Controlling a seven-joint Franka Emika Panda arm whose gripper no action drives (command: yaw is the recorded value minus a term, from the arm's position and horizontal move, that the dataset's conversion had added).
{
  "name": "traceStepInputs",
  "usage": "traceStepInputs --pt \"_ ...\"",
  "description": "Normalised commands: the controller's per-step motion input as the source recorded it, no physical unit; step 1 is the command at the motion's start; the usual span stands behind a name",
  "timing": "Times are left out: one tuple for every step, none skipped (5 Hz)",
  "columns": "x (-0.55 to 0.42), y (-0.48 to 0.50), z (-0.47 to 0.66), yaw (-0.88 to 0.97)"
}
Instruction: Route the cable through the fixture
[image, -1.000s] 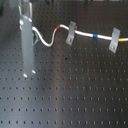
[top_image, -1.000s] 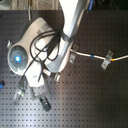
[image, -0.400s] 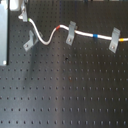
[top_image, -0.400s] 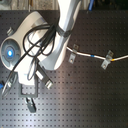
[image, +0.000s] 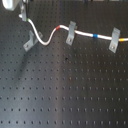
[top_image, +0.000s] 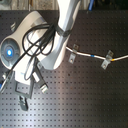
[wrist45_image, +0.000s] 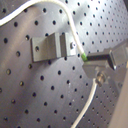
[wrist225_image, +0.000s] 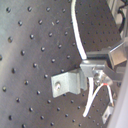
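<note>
Cable (wrist45_image: 71, 30) pinched in the fingers (wrist45_image: 107, 57), closed tight on the thin white cord with no gap visible at the tip, as seen in the first wrist view. Same grip seen in the second wrist view, with the dark fingers (wrist225_image: 115, 53) meeting the cable (wrist225_image: 76, 30) just beside the fixture (wrist225_image: 67, 83). Held point close to the end of the fixture (wrist45_image: 50, 47), the cord running past that end rather than clearly seated in it; hard to tell whether touching. Beyond the grip, hanging loose and curving away over the perforated surface. In the first exterior view, fingers (image: 22, 16) at the first exterior view's upper left, just above the slanted grey fixture (image: 28, 42). From there, cable (image: 50, 39) dipping in a slack loop down to the black bench (image: 65, 90) near the fixture, then rising toward the first exterior view's right. Red-orange band (image: 60, 27) lying just before the middle clip (image: 71, 33), cord passing through that clip. Blue band (image: 95, 36) between the middle clip and the far clip (image: 114, 41), yellow band just past the far clip, cord carried on through the far clip and off toward the first exterior view's right edge. In the second exterior view, white arm (top_image: 45, 45) filling the second exterior view's left and hiding the grip.
</note>
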Motion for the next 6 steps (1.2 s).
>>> traceStepInputs --pt "-0.008 -0.033 0.00 0.84" --pt "0.012 -0.146 0.07 0.72" --pt "-0.005 -0.181 0.09 0.69" --pt "0.083 -0.047 -0.07 0.12" --pt "0.067 -0.042 0.17 0.00" --pt "0.009 -0.198 0.37 0.00"
